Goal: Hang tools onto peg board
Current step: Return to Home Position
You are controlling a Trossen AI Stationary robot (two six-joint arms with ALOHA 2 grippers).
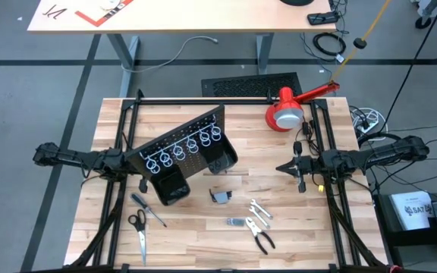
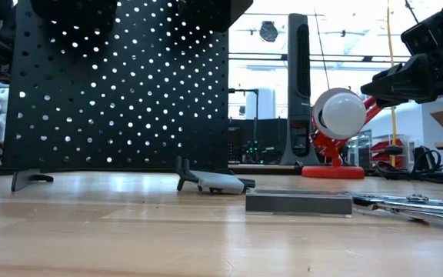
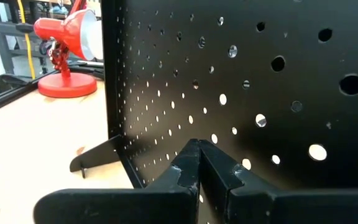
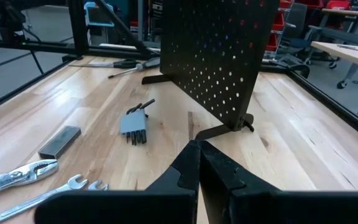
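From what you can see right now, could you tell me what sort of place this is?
Probably a robotics lab: a wooden bench flanked by the left gripper and right gripper, a peg board with pliers laid nearby, and a desk and cables beyond.

Pretty even overhead light with soft shadows on the worktop (image 1: 196,244), but from table height the peg board (image 2: 121,85) is a backlit silhouette, holes glowing, room behind blown out.

The setting was a robotics lab. A left arm (image 1: 74,158) and a right arm (image 1: 370,157) flanked a wooden tabletop (image 1: 196,243) inside a black frame (image 1: 165,100). Loose cables (image 1: 326,44) lay on the grey floor (image 1: 36,98); desks (image 4: 347,48) and rolling chairs (image 4: 303,38) stood beyond.
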